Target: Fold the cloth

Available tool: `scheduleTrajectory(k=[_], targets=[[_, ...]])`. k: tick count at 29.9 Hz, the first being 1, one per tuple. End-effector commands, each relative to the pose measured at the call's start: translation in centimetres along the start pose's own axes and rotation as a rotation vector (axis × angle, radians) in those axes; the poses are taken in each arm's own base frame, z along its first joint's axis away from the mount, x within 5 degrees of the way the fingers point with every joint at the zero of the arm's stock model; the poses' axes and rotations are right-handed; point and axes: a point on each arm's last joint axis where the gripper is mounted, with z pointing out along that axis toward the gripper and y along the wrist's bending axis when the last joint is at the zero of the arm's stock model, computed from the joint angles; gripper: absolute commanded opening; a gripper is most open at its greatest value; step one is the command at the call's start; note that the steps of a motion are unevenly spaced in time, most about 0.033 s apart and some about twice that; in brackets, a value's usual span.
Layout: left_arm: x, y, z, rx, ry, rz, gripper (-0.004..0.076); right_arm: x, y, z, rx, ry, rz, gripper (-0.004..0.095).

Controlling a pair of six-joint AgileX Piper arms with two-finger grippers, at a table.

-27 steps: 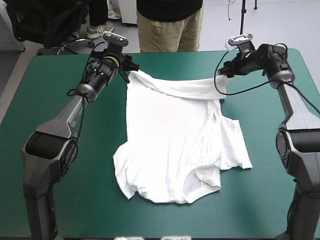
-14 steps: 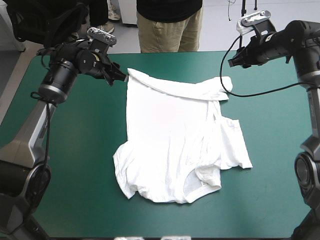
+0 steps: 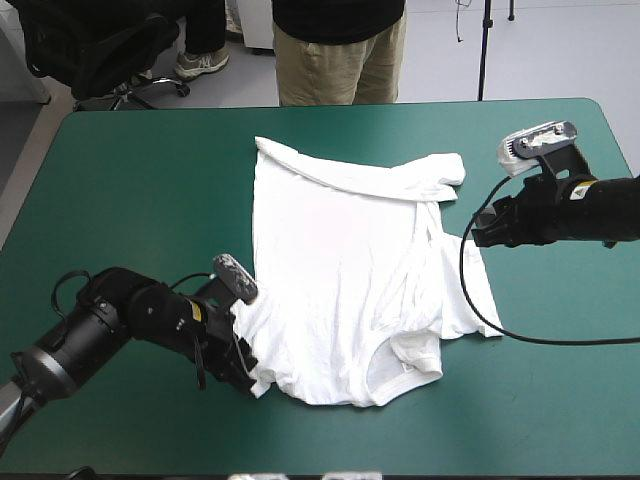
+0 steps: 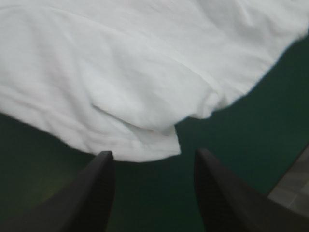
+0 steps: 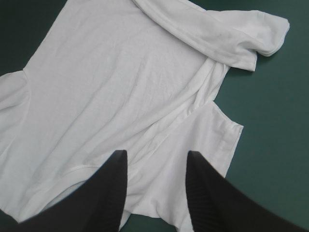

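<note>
The white T-shirt [image 3: 350, 270] lies spread on the teal-green cover, its far edge folded over into a thick band [image 3: 360, 178]. My left gripper [image 3: 240, 368] is low at the shirt's near left corner. In the left wrist view the left gripper [image 4: 153, 152] is open, and the shirt's corner [image 4: 159, 145] lies just ahead of the gap. My right gripper [image 3: 478, 235] hovers by the right sleeve [image 3: 470, 275]. In the right wrist view the right gripper [image 5: 157, 153] is open above the T-shirt [image 5: 111, 87], holding nothing.
Teal-green cover [image 3: 130, 200] surrounds the T-shirt on every side. The table's near edge [image 4: 289, 193] shows close beside the left gripper.
Both arms left the shirt's far corners. The left arm swung down to the near left corner. The right arm drew back toward the right sleeve. The far edge now lies flat.
</note>
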Motion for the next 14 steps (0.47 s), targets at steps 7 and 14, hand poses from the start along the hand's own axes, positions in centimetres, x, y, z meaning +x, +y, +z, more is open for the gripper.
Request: scheduleTrajectory(k=[7,14], targets=[[0.6,-1.7,2.6,-0.096,-0.062,0.19,0.0365,-0.6,0.5,-1.5,0.01,-0.104,-0.009,0.0369],[0.5,-1.0,6.4,-0.091,0.058,0.109,0.0367,-0.6,0.5,-1.5,0.001,-0.106,-0.006,0.0369]])
